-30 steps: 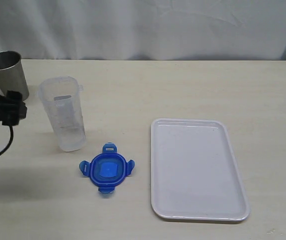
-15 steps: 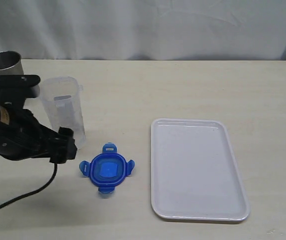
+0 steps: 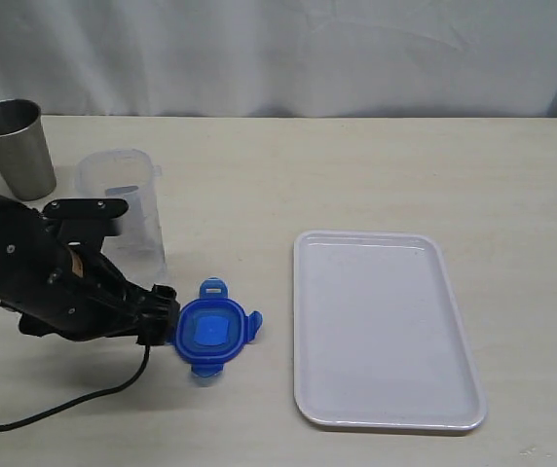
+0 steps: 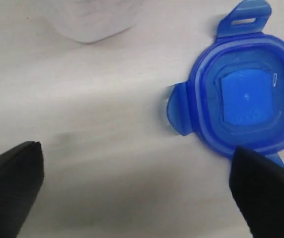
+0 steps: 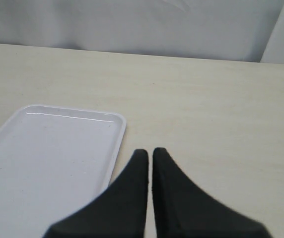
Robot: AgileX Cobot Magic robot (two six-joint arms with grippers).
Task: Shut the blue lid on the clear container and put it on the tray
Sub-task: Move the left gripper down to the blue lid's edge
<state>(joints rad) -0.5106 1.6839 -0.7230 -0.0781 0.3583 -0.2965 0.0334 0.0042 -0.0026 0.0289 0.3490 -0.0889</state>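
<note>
The blue lid (image 3: 210, 333) lies flat on the table, its four flaps spread out. The clear container (image 3: 128, 185) stands upright behind it, lidless, its lower part hidden by my left arm. My left gripper (image 3: 165, 313) hangs low at the lid's left edge. In the left wrist view it (image 4: 137, 168) is open over bare table, one fingertip (image 4: 263, 191) overlapping the lid (image 4: 246, 99), the container's base (image 4: 90, 20) beyond. The white tray (image 3: 386, 331) lies to the right with nothing on it. My right gripper (image 5: 148, 151) is shut on nothing well above the table.
A grey steel cup (image 3: 11, 146) stands at the back left, behind the container. A black cable (image 3: 64, 409) trails from the left arm across the table's front left. White cloth hangs along the back edge.
My left arm has swept in from the far left, passing in front of the container, down to the lid's left side. Lid, container and tray have not moved.
</note>
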